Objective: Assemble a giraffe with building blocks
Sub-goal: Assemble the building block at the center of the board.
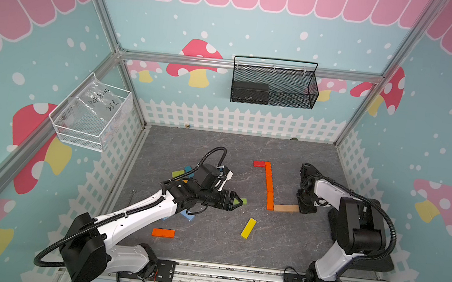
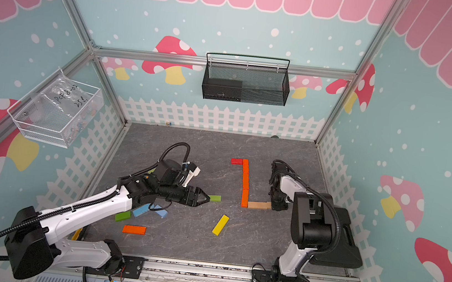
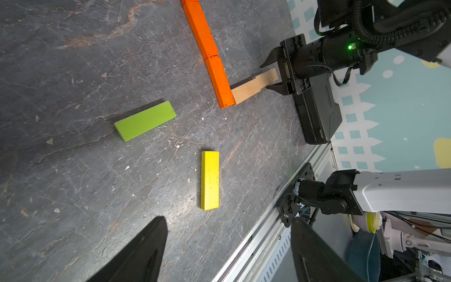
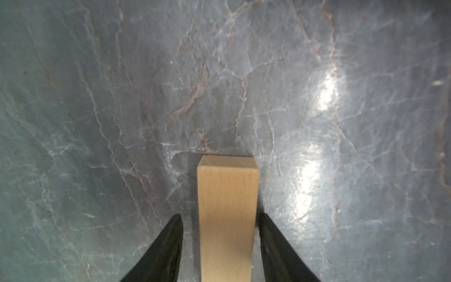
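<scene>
Right hand apart astride tan block, not clamped; we should lift straight up, no nudging joint with the other tan block. Left hand apart, empty, near green block.

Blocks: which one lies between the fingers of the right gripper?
The plain tan block, the outer of two unpainted ones. Its other end touches the other tan block; the right gripper is open.

Left gripper jaws stood wide, nothing between. Green block and yellow block lay loose, apart. Tan block butted the orange row; right gripper straddled a second tan block beyond it, gap showing.
</scene>
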